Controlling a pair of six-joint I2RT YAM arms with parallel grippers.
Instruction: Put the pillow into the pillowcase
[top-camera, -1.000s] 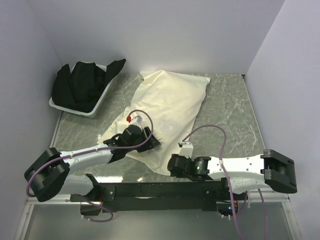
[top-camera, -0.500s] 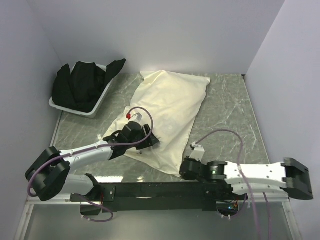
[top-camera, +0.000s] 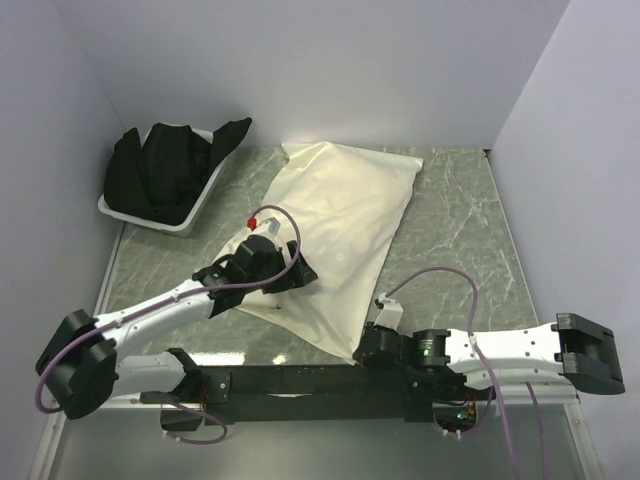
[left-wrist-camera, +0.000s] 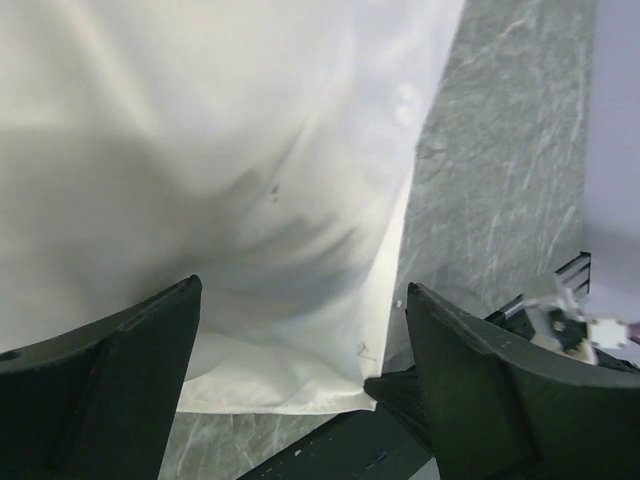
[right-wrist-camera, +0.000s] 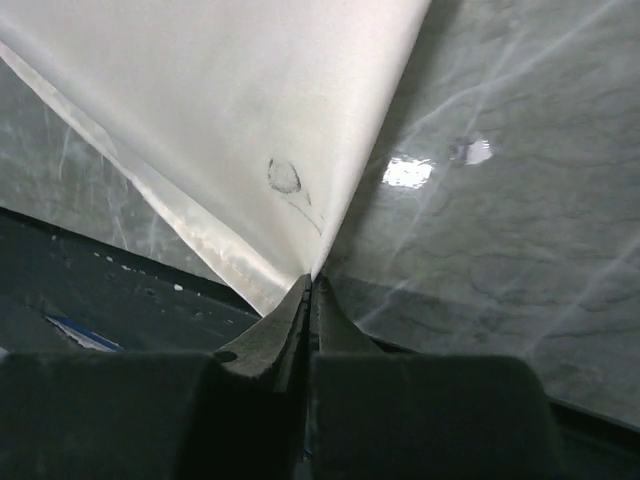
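Observation:
The pillowcase (top-camera: 340, 220) is a plain cream cloth lying diagonally from the far middle to the near edge of the table. Its far half lies nearly flat. The pillow's bear and lettering do not show, so the pillow is hidden. My left gripper (top-camera: 290, 274) is open and hovers over the near half of the pillowcase (left-wrist-camera: 200, 150), its jaws wide apart (left-wrist-camera: 300, 290). My right gripper (top-camera: 362, 347) is shut on the pillowcase's near corner (right-wrist-camera: 230, 90), pinching the hem at its tip (right-wrist-camera: 312, 285).
A white bin (top-camera: 205, 205) at the far left holds bundled black cloth (top-camera: 165, 170). A black rail (top-camera: 300, 378) runs along the table's near edge, right under the held corner. Grey walls close in the back and both sides.
My right arm has swung back to the right and nearer, dragging the pinched corner towards the near edge. My left gripper has shifted a little farther and left over the cloth.

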